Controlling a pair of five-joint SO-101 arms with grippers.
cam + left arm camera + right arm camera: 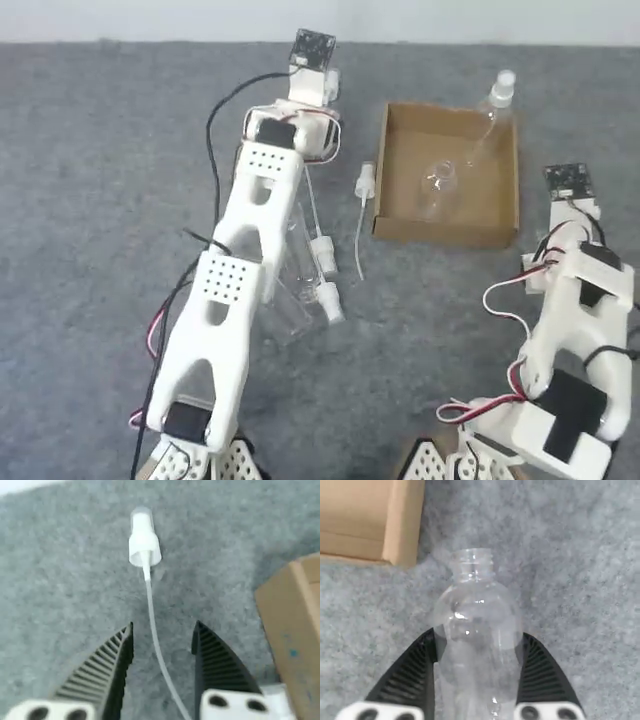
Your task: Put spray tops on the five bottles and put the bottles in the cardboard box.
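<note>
The loose spray top (144,545) lay on the grey bench (60,560) in the upper middle of the left wrist view. Its thin dip tube (150,595) ran down between the jaws of the left hand (163,626), which stood spread, with neither jaw touching the tube. The first danger I saw was here: if the hand closed where it stood, it would catch only the soft tube and not the head. The top would then probably hang and swing, and the tube would be hard to aim into a narrow neck. The open bottle (476,580) filled the middle of the right wrist view. The right hand (477,635) pinched it with one jaw pressed on each side, and a corner of the cardboard box (402,520) showed at the upper left. The bottle looked smooth and round, so it might turn or slip in the hold when a top was pushed on. In the high view, two open bottles (290,310) and two loose spray tops lay just beside and partly under the left arm (235,270) at centre left, where a low sweep of the arm could roll them away. In the box, a leaning bottle (490,115) rested with its top over the far rim at the upper right, and a knock against the box could tip it out.
</note>
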